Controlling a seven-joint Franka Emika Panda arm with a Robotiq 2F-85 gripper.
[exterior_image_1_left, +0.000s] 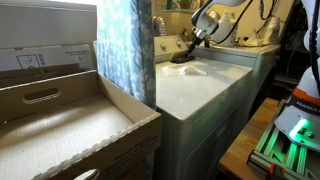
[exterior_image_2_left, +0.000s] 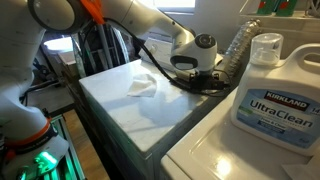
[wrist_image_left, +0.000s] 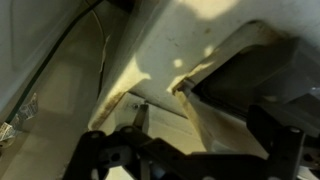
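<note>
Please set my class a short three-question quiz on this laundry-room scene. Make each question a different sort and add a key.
1. True or false: the end effector is down close to the white machine top.
2. Multiple choice: which brand name is printed on the detergent jug? A) Kirkland B) Tide C) Persil
3. Short answer: in that exterior view, what clear thing stands between the end effector and the detergent jug?

Key
1. True
2. A
3. A dryer vent hose
</note>
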